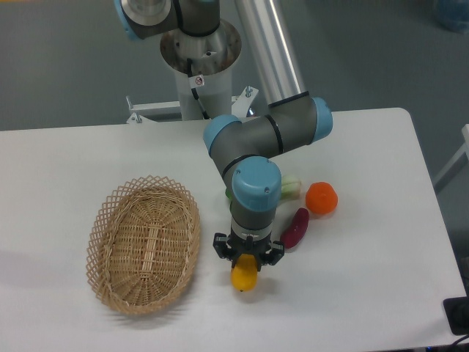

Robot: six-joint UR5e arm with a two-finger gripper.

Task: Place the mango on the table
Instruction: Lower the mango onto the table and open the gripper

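Observation:
The mango [244, 277] is a yellow-orange fruit held in my gripper [247, 262], which is shut on it and points straight down. The mango's lower end sits at or just above the white table [352, 293], near the front edge, right of the wicker basket [144, 243]. I cannot tell whether it touches the tabletop. The gripper's body hides the mango's upper part.
A round orange fruit [322, 198] and a dark purple-red oblong vegetable [295, 227] lie to the right of the gripper. A green vegetable [290, 188] lies behind my wrist, partly hidden. The arm's base [199, 55] stands at the table's back edge.

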